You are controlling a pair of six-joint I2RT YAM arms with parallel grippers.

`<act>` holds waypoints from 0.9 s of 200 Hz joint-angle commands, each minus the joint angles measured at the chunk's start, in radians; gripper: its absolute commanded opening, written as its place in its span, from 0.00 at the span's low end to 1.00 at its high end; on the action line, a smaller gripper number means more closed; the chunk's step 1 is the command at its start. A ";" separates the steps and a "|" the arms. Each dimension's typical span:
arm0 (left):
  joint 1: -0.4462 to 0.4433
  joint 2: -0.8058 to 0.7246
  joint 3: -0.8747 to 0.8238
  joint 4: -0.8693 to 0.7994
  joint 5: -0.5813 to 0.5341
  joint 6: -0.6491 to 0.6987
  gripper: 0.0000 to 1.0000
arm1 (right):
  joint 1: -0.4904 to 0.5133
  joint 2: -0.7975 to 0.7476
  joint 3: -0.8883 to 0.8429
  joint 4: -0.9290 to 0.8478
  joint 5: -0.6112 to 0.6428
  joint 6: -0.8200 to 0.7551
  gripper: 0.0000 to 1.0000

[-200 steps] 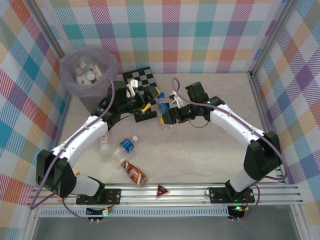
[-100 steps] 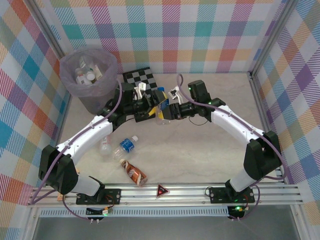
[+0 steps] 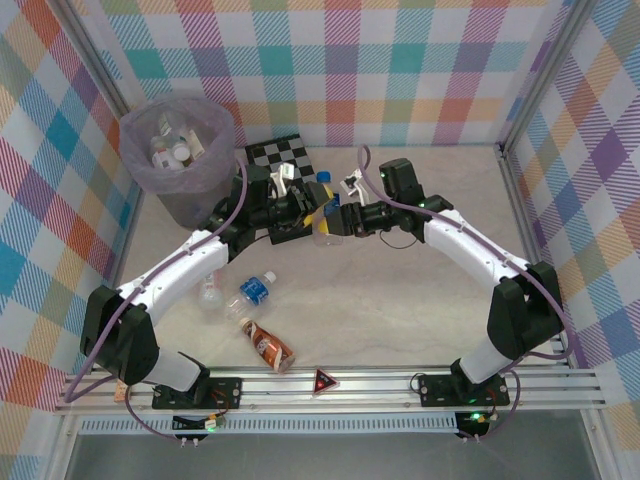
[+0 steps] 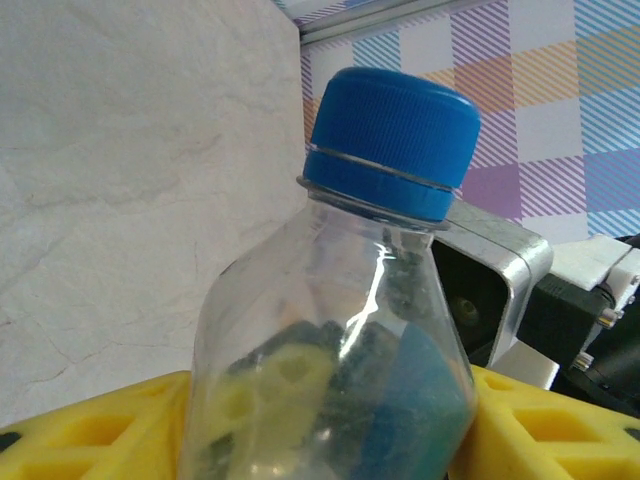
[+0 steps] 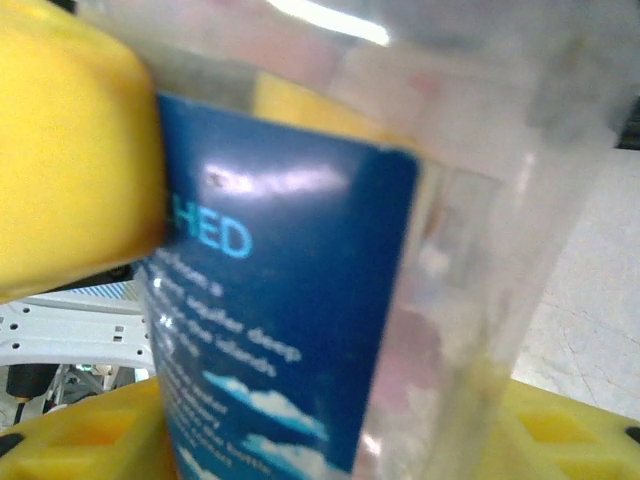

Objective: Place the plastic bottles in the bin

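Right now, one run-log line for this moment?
left end effector: shut on bottle | right end effector: at same bottle, grip unclear | bottle: blue cap | bin: back left, apart | stage: handover

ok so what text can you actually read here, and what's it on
"HED", the end of a cut-off word, on the blue label of the clear bottle.
Smaller white lines under it: too blurred to read.
The red triangle sign: symbol too small to read.
Label of the brown bottle: too small.
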 commanded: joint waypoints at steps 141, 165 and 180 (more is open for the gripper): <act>0.265 0.101 0.529 -0.407 -0.027 0.225 0.50 | -0.159 -0.254 0.002 -0.393 0.135 -0.210 0.99; 0.418 0.130 0.663 -0.461 -0.050 0.234 0.48 | -0.160 -0.270 -0.045 -0.386 0.161 -0.204 1.00; 0.505 0.150 0.711 -0.464 -0.075 0.236 0.42 | -0.160 -0.274 -0.054 -0.391 0.164 -0.209 1.00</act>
